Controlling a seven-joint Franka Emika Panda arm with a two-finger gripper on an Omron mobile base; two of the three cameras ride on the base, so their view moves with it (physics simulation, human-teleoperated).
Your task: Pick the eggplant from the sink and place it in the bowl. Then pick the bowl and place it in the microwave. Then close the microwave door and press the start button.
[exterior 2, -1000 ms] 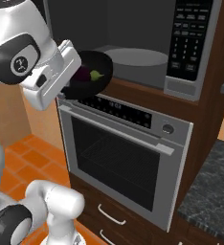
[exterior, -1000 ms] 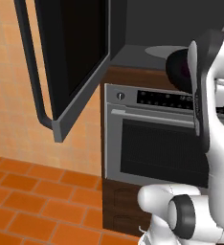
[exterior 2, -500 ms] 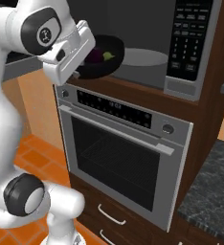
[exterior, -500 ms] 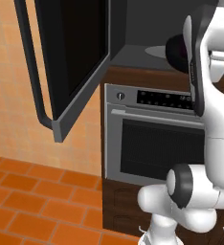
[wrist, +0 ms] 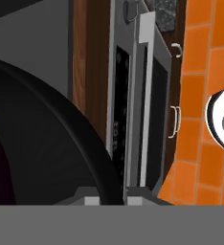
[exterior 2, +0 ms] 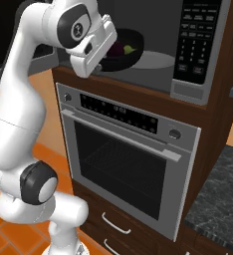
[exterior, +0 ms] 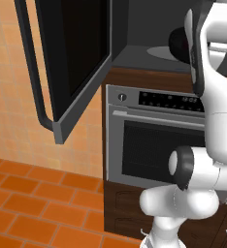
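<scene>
Clamped on the near rim of the round, glossy black bowl (exterior 2: 122, 47), the claw (exterior 2: 104, 50) carries it at the mouth of the wide steel-framed microwave (exterior 2: 163, 50), its two small grey tips pinching the rim at the bottom of the hand view. The small, dark purple eggplant (exterior 2: 117, 49) lies inside the bowl, a greenish patch beside it. In the right base view the bowl appears partly inside the dark cavity, above the pale round turntable plate (exterior 2: 151, 60); whether it touches that plate cannot be told.

Risks, as I judge them: a grip on one edge only lets the bowl sag or twist, and a tilt could roll the eggplant out onto the plate or past the steel-fronted oven (exterior 2: 123, 164) to the orange tiled floor (exterior: 33, 208). Releasing while the bowl hangs above the plate might make it drop and skid. Left too near the opening, it could block the large black glass microwave door (exterior: 72, 53), which stands swung wide open to the left. Pulling back carelessly, the bulky white wrist might clip the cavity's frame or drag the bowl outward.
</scene>
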